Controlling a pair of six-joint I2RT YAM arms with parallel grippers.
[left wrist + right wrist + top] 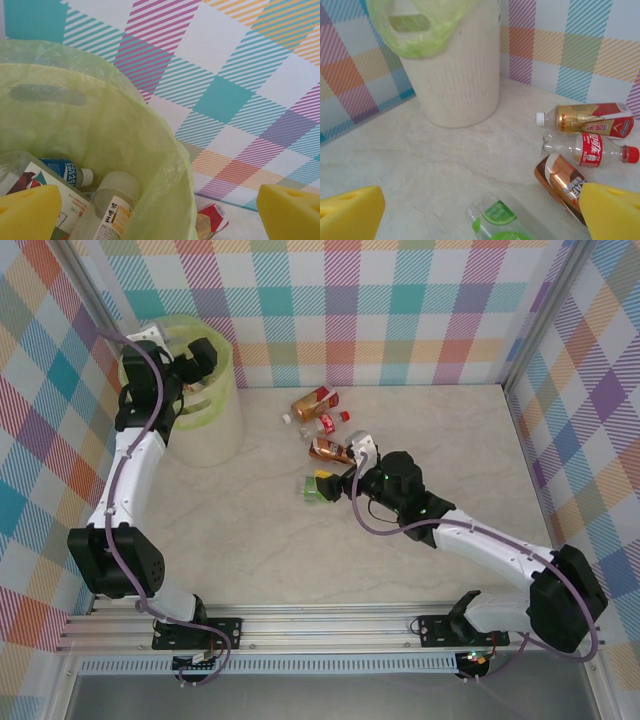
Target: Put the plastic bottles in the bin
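- Hovering above the bin (215,430), my left gripper (160,215) is spread wide, with nothing between its yellow pads (30,212).
- Under it, inside the bin, I see a blue-label bottle (65,172) and an orange-label bottle (112,212) lying side by side.
- My right gripper (480,210) hangs high over the table (420,165), also spread wide and holding nothing.
- A green bottle (497,220) lies on the table just beside it, and a brown bottle (565,185) reaches to its right pad.
- Beyond those I see a red bottle (592,149) and a gold bottle (590,120) lying next to each other near the back wall.
- The bin stands in the far left corner, well apart from these four.
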